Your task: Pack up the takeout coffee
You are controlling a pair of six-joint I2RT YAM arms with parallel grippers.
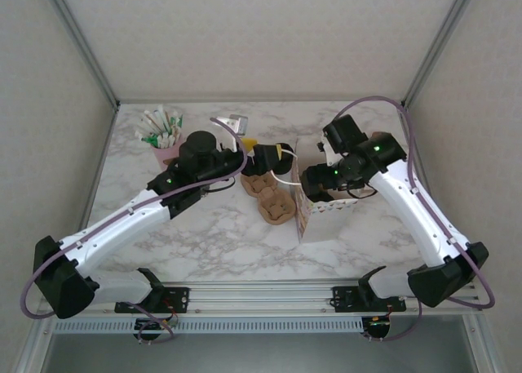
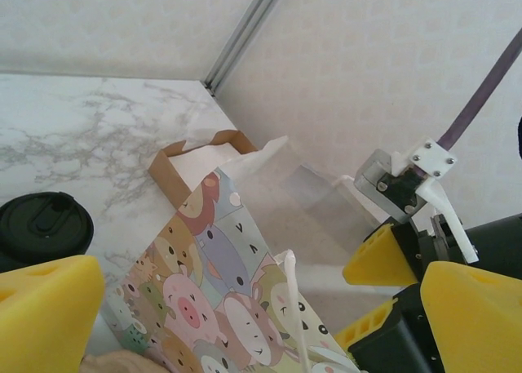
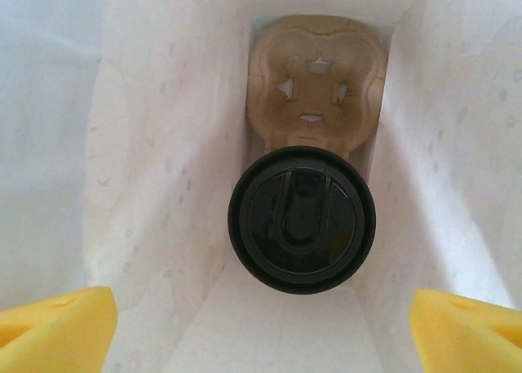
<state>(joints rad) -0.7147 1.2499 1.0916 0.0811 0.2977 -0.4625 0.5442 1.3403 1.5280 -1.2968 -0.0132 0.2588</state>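
Takeout coffee [image 3: 302,219] stands inside the bag [image 3: 163,185], beneath the released right end effector [image 3: 261,328]; a pad [image 3: 57,324] catching the bag wall on withdrawal could topple it.

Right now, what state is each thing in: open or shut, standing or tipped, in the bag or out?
Paper bag: standing, mouth open.
Takeout coffee: lid on, upright inside the bag.
Pulp carrier: in the bag, one well empty.
Black cylinder: upright on the table, outside the bag.
Left gripper: open, empty.
Right gripper: open, above the coffee, not touching.
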